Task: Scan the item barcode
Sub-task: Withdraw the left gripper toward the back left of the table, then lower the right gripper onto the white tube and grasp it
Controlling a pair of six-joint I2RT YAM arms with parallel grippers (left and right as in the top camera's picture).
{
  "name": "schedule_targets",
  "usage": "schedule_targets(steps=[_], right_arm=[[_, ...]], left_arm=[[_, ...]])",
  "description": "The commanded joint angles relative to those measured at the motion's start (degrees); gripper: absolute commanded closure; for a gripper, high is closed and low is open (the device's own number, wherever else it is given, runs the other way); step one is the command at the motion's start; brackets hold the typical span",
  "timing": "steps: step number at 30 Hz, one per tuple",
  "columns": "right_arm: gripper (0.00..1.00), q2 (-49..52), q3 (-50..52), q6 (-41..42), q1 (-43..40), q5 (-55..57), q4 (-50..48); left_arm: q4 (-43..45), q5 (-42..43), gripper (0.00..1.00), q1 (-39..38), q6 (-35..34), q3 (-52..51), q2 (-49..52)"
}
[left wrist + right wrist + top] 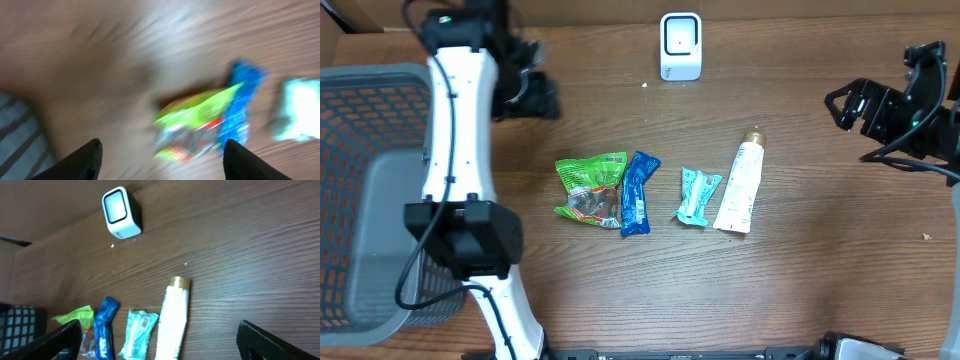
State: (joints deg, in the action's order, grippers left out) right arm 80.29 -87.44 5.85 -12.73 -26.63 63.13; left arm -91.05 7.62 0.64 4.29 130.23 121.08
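Overhead: four items lie in a row mid-table: a green snack bag (590, 185), a blue wrapper (637, 192), a teal packet (697, 195) and a white tube (740, 187). Each has its long axis running toward the far edge, where the white scanner (680, 45) stands, and the tube's gold cap is farthest. The left gripper (525, 92) hovers by the basket (370, 120), the right gripper (848, 105) well off to the right.

Left wrist: blurred – jaws apart, empty, above the green bag.

Right wrist: jaws wide, empty – the tube's cap points scannerward.

Left wrist view motion-blurred: green packet (200, 107) and blue packet (242, 107) smeared; basket (370, 72) cut off left.
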Motion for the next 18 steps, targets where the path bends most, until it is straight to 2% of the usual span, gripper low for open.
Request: schedule_targets(steps=[1, 5, 11, 18], right_arm=[[0.01, 2.43, -0.66, 0.13, 1.55, -1.31, 1.60], [0.02, 6.88, -0.55, 0.11, 3.13, -1.33, 3.78], [0.04, 14.58, 2.69, -1.40, 7.65, -1.33, 4.70], [0.04, 21.79, 8.17, -3.32, 12.70, -1.14, 0.55]], left_arm=[[3.50, 8.83, 0.29, -6.05, -8.15, 3.02, -1.95], [4.63, 6.43, 0.29, -10.49, -12.35, 2.99, -1.81], [4.37, -3.96, 0.23, -16.00, -17.66, 2.99, -1.81], [4.76, -4.24, 0.10, -16.52, -19.76, 2.99, -1.22]])
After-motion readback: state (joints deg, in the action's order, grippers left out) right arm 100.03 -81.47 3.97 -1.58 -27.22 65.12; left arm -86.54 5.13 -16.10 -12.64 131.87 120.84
